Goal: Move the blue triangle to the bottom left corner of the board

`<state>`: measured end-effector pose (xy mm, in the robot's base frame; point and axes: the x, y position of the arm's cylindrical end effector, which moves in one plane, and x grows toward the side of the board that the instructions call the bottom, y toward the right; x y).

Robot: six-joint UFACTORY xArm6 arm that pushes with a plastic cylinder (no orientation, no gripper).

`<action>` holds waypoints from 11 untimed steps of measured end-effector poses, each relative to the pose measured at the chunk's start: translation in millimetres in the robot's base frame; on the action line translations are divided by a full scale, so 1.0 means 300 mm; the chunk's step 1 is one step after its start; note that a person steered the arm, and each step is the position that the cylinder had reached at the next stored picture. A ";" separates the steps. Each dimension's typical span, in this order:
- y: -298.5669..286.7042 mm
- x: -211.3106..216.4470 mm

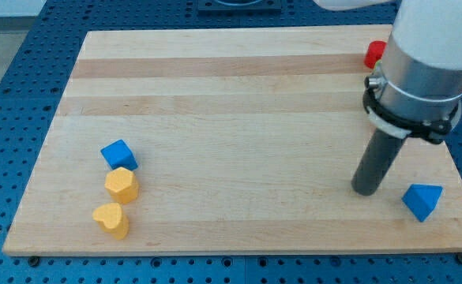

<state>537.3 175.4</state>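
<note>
The blue triangle (422,200) lies near the bottom right corner of the wooden board (238,87). My tip (366,191) rests on the board just to the left of it, a short gap apart. A blue cube (118,154) sits at the view's lower left, with a yellow hexagon-like block (122,184) touching it just below. A yellow heart-shaped block (111,220) lies below that, near the bottom left corner.
A red block (373,54) sits near the top right of the board, partly hidden behind the arm's white body (428,47). The board lies on a blue perforated table (9,87).
</note>
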 end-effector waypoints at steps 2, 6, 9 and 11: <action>0.145 -0.036; 0.214 0.108; -0.224 -0.044; -0.702 -0.154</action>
